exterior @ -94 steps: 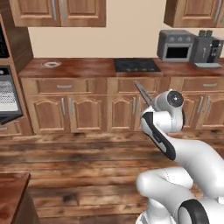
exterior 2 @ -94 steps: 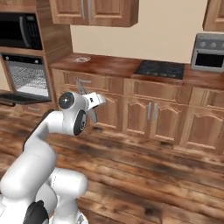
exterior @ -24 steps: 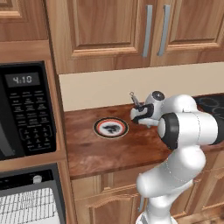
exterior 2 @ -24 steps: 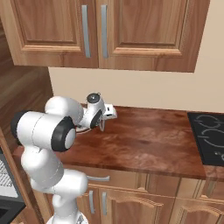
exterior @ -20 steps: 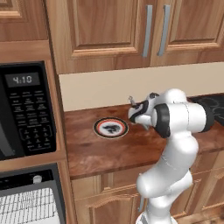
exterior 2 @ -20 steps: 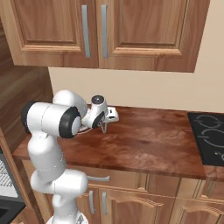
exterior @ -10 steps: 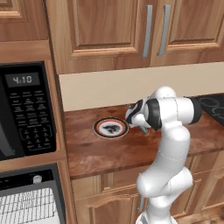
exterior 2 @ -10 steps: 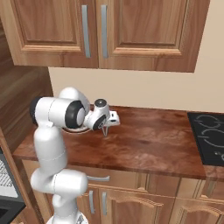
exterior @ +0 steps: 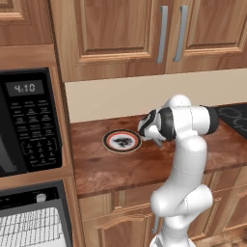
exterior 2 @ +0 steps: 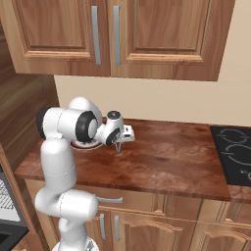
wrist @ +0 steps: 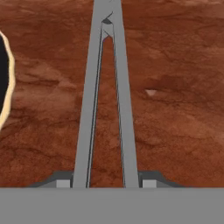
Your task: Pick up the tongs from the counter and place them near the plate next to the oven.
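- Far left, the microwave (exterior: pixel 31 120) shows its clock and button panel; the oven's rack sits at the frame's bottom edge, cut off.
- Next along, the plate (exterior: pixel 122 141) lies flat on the counter (exterior: pixel 120 166), plain in the left base view; in the right base view the arm hides most of it.
- Just right of the plate, the gripper (exterior 2: pixel 119 143) hangs low over the wood, clenched on the tongs (wrist: pixel 106 100).
- The tongs look light, stiff and slick; judging by that, a hold across both slim arms suits them, as here.
- Their tip's contact with the counter is hard to make out.
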You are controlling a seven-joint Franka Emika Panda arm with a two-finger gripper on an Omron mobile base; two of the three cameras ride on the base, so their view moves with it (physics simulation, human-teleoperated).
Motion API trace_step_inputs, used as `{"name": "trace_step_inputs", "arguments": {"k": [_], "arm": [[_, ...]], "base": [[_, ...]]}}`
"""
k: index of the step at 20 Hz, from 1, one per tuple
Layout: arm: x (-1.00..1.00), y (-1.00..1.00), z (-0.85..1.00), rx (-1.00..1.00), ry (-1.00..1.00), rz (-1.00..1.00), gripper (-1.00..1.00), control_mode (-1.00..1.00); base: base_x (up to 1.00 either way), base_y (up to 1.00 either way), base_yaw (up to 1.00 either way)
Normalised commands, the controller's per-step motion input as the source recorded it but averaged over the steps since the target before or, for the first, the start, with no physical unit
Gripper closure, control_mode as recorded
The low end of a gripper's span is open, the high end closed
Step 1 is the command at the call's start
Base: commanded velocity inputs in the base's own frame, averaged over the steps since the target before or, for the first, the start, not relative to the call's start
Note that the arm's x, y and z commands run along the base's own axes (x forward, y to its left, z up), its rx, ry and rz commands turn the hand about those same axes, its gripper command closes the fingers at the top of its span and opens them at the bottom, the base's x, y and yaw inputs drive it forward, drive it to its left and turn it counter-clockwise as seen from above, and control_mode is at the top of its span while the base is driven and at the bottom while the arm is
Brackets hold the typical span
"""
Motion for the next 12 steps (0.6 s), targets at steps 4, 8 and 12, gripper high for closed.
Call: {"name": "trace_step_inputs", "arguments": {"k": [4,8,12], "arm": [[0.0,0.33,-0.49,0.0,0.0,-0.02,-1.0,-1.0],[-0.05,0.15,-0.06,0.0,0.0,-0.01,-1.0,-1.0],[-0.34,0.02,0.11,0.0,-0.05,0.0,-1.0,-1.0]], "base": [[0.0,0.0,0.0],[0.0,0.0,0.0],[0.0,0.0,0.0]]}}
